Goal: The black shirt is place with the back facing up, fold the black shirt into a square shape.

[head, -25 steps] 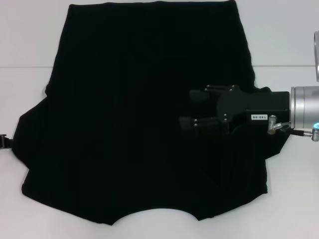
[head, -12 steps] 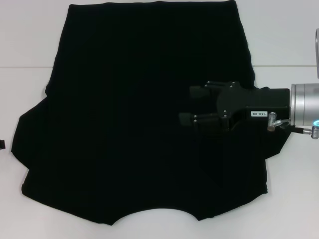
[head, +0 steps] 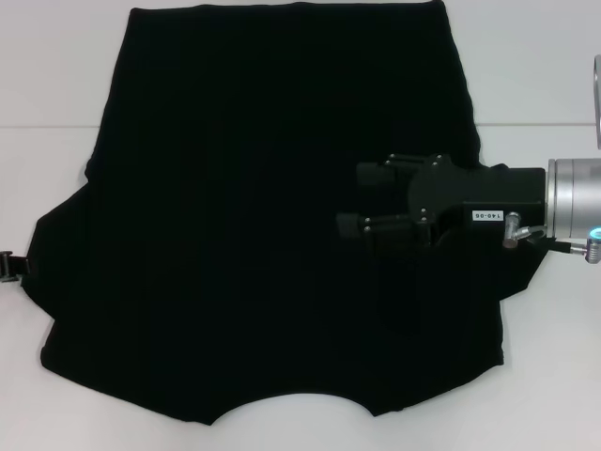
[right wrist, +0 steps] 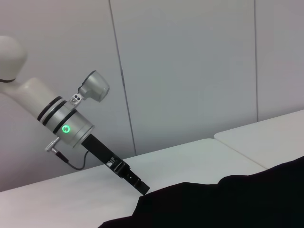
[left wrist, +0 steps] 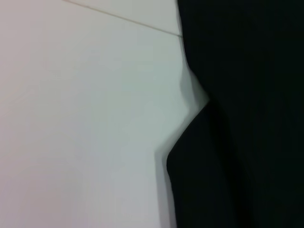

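A white table (head: 56,85), jointed by a thin seam and backed by pale wall panels in the right wrist view, carries the whole scene. Over the shirt's right half the right gripper (head: 362,199) is reached in sideways from the robot's right, its two black fingers seen parted, one above the other in the head view, with dark cloth around them; whether a fold of fabric is pinched between them cannot be told against the black. It is judged to be placed there to carry the right sleeve and side inward for the first lengthwise fold. Beneath it the black shirt (head: 263,235) is spread flat, plain side up, hem toward the far edge and neckline curve toward the robot, the left sleeve lying out toward the table's left edge. There the left gripper (head: 7,267) is seen only as a small dark tip just touching the sleeve end, its fingers' state not shown; the right wrist view shows it lowered slantwise to the shirt's edge, probably to take that sleeve. Against half a second earlier, that tip has pushed a little further into view, while the right gripper and shirt are almost unchanged.
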Robot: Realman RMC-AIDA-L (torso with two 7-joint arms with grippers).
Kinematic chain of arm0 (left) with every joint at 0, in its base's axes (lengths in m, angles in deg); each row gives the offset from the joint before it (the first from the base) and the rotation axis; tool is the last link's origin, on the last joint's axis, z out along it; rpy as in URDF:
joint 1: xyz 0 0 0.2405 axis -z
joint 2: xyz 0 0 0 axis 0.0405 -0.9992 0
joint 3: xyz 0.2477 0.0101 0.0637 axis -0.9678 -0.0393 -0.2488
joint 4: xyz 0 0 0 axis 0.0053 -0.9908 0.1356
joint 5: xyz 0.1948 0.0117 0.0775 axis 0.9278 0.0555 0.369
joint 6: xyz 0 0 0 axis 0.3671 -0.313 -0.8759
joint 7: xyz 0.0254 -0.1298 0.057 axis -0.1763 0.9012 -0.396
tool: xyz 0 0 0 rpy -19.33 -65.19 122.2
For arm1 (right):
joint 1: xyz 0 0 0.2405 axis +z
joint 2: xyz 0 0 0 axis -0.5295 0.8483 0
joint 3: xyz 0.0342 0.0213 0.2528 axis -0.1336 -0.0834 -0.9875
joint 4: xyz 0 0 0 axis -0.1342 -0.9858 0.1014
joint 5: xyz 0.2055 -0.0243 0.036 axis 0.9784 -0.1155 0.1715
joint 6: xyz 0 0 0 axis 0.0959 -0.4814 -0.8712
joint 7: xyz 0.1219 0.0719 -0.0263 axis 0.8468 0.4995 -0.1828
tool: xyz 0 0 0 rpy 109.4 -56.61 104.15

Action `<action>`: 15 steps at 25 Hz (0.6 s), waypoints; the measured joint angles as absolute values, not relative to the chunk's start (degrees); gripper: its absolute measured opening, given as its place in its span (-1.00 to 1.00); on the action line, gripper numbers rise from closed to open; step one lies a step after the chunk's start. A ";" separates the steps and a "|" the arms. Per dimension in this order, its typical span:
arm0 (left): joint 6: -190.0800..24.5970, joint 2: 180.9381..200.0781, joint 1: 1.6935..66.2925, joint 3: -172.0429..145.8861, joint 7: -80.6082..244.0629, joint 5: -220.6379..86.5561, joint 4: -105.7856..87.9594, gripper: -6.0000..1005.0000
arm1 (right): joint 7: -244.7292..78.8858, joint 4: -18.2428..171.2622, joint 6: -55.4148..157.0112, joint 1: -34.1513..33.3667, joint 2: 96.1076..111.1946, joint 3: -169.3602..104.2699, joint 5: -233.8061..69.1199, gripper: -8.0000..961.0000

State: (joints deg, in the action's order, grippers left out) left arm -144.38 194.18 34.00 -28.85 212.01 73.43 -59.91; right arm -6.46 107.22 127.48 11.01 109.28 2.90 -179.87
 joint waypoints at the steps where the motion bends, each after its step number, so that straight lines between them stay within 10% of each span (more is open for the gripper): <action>1: -144.18 194.20 33.93 -28.86 212.25 73.47 -59.90 -0.84 | -6.43 107.22 127.48 11.01 109.26 2.90 -179.87 0.86; 6: -143.85 194.28 33.61 -29.05 212.89 73.63 -59.86 -0.50 | -6.40 107.22 127.50 10.91 109.16 2.91 -179.87 0.86; 8: -143.93 194.33 33.59 -29.09 212.89 73.64 -59.80 -0.04 | -6.39 107.22 127.51 10.91 109.15 2.90 -179.87 0.86; 15: -144.46 194.46 33.95 -29.35 212.46 73.69 -59.03 0.34 | -6.37 107.22 127.54 10.92 109.14 2.90 -179.87 0.86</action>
